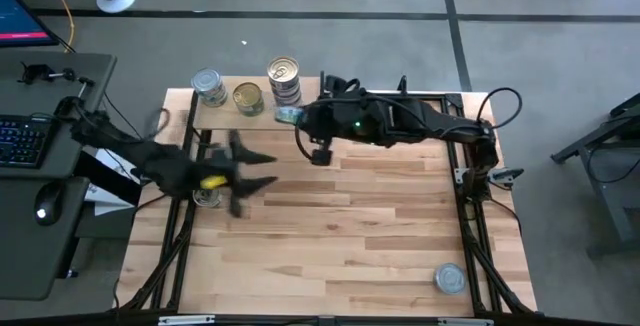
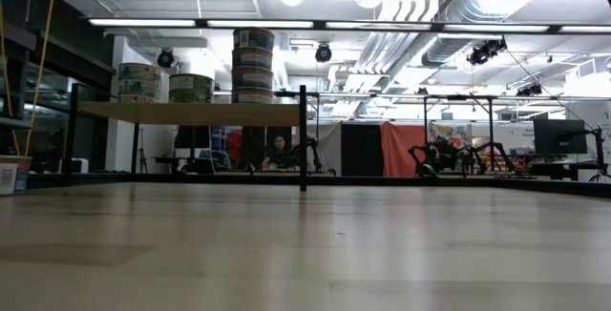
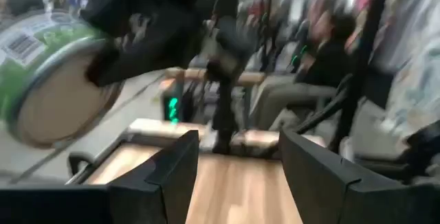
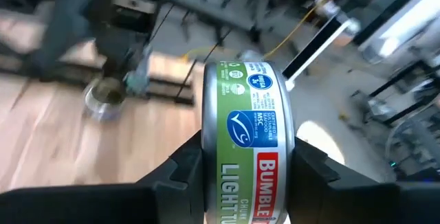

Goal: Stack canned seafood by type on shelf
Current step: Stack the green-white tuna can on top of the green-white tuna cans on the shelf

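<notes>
A: Why does the right claw (image 4: 247,176) clench that green tin (image 4: 247,135) on edge?

B: For stacking on the shelf (image 1: 225,116) beside it. The left claw (image 3: 237,176) gapes, empty.

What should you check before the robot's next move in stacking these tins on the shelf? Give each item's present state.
1. Right gripper holds green-labelled tin between its jaws: ok.
2. Left gripper empty, jaws apart: ok.
3. Left gripper away from shelf: ok.
4. Tall stack matches the held tin's type: cannot tell.
5. All tins on shelf: not ok; lone tin sits near the table's corner.
</notes>
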You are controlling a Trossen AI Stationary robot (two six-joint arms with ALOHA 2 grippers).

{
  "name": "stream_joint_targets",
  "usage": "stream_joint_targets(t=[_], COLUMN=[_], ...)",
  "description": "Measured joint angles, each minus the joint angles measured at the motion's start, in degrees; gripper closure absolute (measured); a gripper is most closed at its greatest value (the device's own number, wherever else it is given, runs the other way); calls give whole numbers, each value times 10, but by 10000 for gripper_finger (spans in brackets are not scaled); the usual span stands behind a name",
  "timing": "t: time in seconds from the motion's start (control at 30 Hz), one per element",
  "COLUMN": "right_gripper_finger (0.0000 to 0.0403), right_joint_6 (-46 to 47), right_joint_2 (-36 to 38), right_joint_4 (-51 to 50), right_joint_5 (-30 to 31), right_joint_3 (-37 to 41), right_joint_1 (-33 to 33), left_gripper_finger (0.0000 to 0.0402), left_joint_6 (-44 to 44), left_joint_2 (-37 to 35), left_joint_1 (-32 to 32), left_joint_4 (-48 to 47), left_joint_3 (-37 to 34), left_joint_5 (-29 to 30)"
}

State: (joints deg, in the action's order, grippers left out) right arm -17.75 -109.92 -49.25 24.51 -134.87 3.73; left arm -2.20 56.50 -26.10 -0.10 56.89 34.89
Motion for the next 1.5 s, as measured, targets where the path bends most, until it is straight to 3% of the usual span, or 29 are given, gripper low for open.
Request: stream_joint_targets(t=[0.13,0.27,0.4,0.6,0.8,1.0,1.17,1.33,1.5], right_gripper_finger=[280,284,284,281,281,280,280,280,280], right_joint_6=[24,22,-7,-27,-41,-59,-81,-82,-114], right_joint_2=[25,51,70,73,73,69,67,68,64], right_joint_4=[-105,-176,-177,-178,-169,-137,-100,-92,-90], right_joint_5=[-10,-15,-71,-132,-97,-81,-85,-114,-112], right_joint_3=[0,0,0,0,0,0,0,0,0], right_joint_1=[1,-2,-12,-16,-9,-7,-6,-3,2], left_gripper_finger=[202,197,189,167,137,115,112,112,112], left_joint_6=[18,121,203,193,203,185,145,149,149], left_joint_2=[44,68,106,178,203,182,169,168,168], left_joint_1=[46,66,82,94,103,104,118,131,137], left_joint_4=[13,-42,-115,-159,-200,-214,-238,-246,-244], left_joint_3=[51,105,148,215,270,281,281,281,281], left_joint_5=[-7,30,71,117,155,124,59,76,49])
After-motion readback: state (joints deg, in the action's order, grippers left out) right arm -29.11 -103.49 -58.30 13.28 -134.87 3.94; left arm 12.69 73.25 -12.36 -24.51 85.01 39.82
